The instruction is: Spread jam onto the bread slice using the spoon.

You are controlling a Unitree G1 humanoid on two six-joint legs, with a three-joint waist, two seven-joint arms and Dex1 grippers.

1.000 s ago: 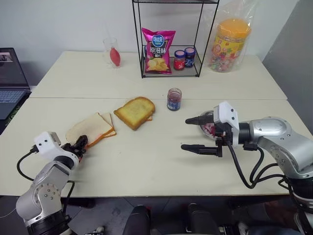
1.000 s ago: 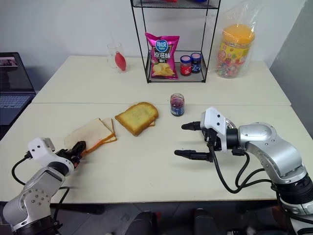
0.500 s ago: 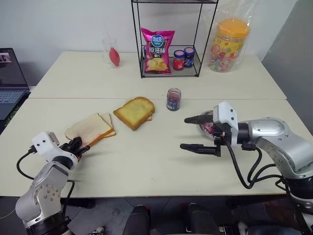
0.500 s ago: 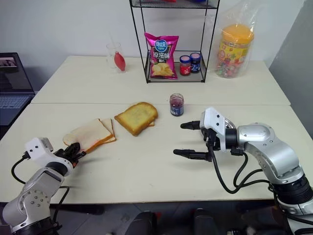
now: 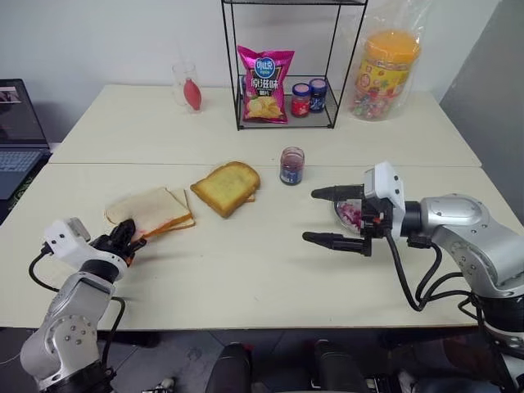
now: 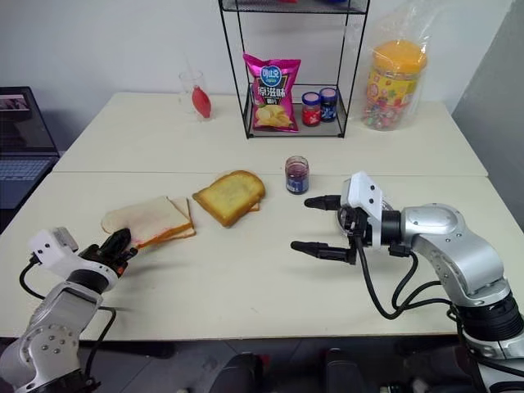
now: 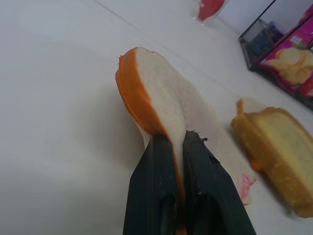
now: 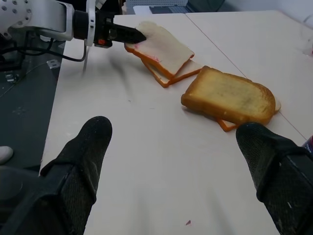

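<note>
My left gripper [image 5: 123, 238] clamped on the bread slice [image 5: 147, 210] edge at the table's [image 5: 246, 270] near-left, slice's gripped end tilted up away from the toast [image 5: 226, 185], raised since before, right gripper [image 5: 334, 216] spread wide, unmoved.

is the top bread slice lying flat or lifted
Lifted at one edge: the left tool pinches the bread slice, tilting it up off the slice beneath.

My cream table [image 5: 246, 270] carries bread slices [image 5: 168, 214], a toasted slice [image 5: 226, 186], a jam jar [image 5: 291, 165], a wire rack [image 5: 282, 82], a glass [image 5: 186, 86] and a candy tub [image 5: 383, 75].
</note>
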